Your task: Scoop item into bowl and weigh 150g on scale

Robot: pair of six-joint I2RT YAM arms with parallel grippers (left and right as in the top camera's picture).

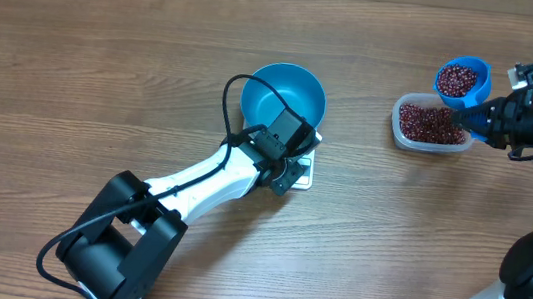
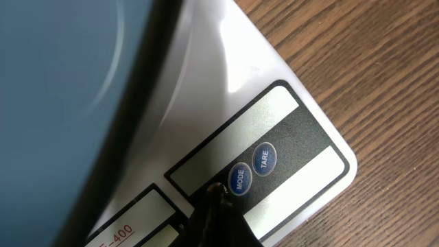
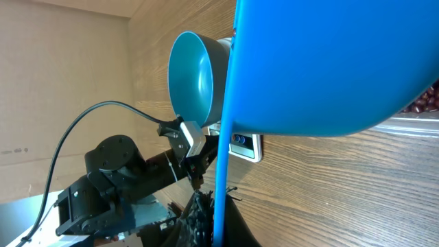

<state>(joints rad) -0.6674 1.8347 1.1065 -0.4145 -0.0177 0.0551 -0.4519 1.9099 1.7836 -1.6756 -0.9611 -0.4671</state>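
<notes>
Blue bowl (image 1: 285, 96) sits on scale (image 2: 226, 82); clenched left gripper (image 2: 218, 199) at scale's buttons may hit MODE (image 2: 239, 179), not TARE (image 2: 265, 158). Right gripper (image 1: 484, 118), well apart from scale, grips heaped scoop (image 1: 484, 84); beans (image 1: 458, 84) may spill.

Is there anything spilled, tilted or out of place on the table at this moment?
Nothing stands out. No beans lie on the table: they are in the clear tub and in the blue scoop. The bowl sits upright and empty on the scale.
</notes>
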